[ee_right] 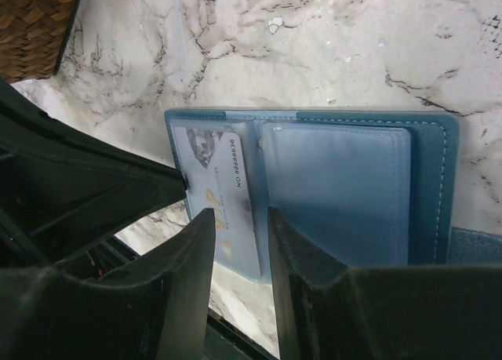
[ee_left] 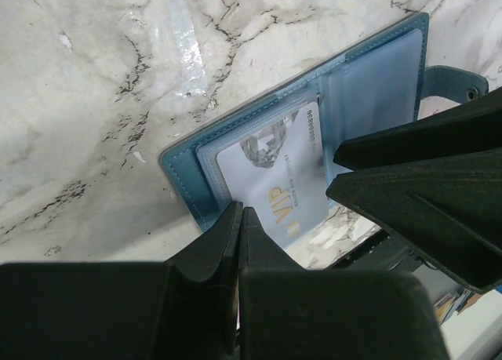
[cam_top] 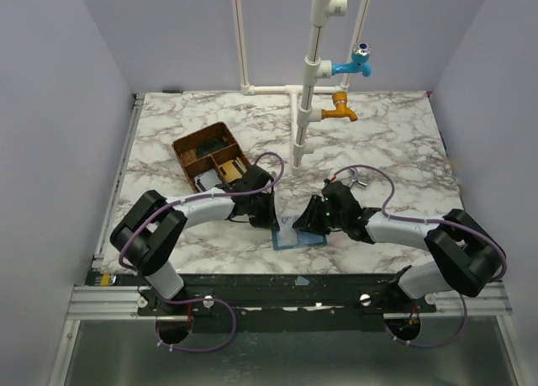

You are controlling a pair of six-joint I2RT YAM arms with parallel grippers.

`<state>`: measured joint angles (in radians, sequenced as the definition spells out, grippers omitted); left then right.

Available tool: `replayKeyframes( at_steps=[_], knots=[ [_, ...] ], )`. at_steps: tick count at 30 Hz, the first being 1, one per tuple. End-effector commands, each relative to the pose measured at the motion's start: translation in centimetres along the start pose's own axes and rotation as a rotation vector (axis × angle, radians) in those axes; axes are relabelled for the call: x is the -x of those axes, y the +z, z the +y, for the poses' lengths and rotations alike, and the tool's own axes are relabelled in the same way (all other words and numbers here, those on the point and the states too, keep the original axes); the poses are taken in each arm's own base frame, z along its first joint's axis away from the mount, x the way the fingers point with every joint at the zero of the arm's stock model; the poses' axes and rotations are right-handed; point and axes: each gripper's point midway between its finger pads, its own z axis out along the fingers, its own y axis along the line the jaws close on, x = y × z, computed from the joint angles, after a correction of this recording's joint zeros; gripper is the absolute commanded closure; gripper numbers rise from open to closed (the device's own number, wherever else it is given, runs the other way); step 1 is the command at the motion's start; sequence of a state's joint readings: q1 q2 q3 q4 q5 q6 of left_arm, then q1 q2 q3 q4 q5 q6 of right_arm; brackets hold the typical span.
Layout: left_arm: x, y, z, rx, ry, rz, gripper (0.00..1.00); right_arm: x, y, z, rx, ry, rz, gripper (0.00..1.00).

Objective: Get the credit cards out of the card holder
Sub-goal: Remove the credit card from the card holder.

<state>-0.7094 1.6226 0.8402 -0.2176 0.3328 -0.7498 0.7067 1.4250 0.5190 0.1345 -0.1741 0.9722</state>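
The blue card holder (cam_top: 299, 235) lies open near the table's front edge, between both grippers. In the left wrist view the card holder (ee_left: 376, 78) shows clear sleeves, with a pale credit card (ee_left: 271, 183) marked VIP inside one. My left gripper (ee_left: 239, 212) is shut, with its tips at the holder's near edge beside that card and nothing visible between them. In the right wrist view my right gripper (ee_right: 239, 219) stands open just above the credit card (ee_right: 223, 191) and the holder (ee_right: 353, 187), its fingers straddling the card's inner edge.
A brown divided tray (cam_top: 192, 147) with small items stands behind the left arm; its woven corner (ee_right: 35, 23) shows in the right wrist view. White pipes with a blue tap (cam_top: 357, 64) and an orange tap (cam_top: 340, 108) rise at the back. The holder's near end lies just short of the table's dark front edge (cam_top: 252, 278).
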Motion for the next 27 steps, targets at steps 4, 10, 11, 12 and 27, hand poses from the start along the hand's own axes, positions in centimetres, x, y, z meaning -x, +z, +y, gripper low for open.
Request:
replayKeyframes(
  at_steps=[4,10,11,12,27],
  knots=[
    [-0.2,0.8,-0.6,-0.017,0.004,0.017,1.00,-0.5,0.2,-0.4,0.004,0.017,0.017,0.65],
    [-0.3,1.0,-0.5,-0.008,0.002,0.022,1.00,-0.2,0.1,0.0,0.015,0.014,0.011,0.65],
    [-0.3,1.1,-0.4,-0.006,0.001,0.022,1.00,-0.5,0.3,-0.4,0.002,0.016,0.019,0.65],
    [-0.2,1.1,-0.4,-0.005,0.001,0.023,1.00,-0.5,0.3,-0.4,0.002,0.017,0.020,0.67],
    [-0.7,1.6,0.3,0.028,-0.010,0.049,1.00,-1.0,0.0,-1.0,0.069,0.071,0.033,0.75]
  ],
)
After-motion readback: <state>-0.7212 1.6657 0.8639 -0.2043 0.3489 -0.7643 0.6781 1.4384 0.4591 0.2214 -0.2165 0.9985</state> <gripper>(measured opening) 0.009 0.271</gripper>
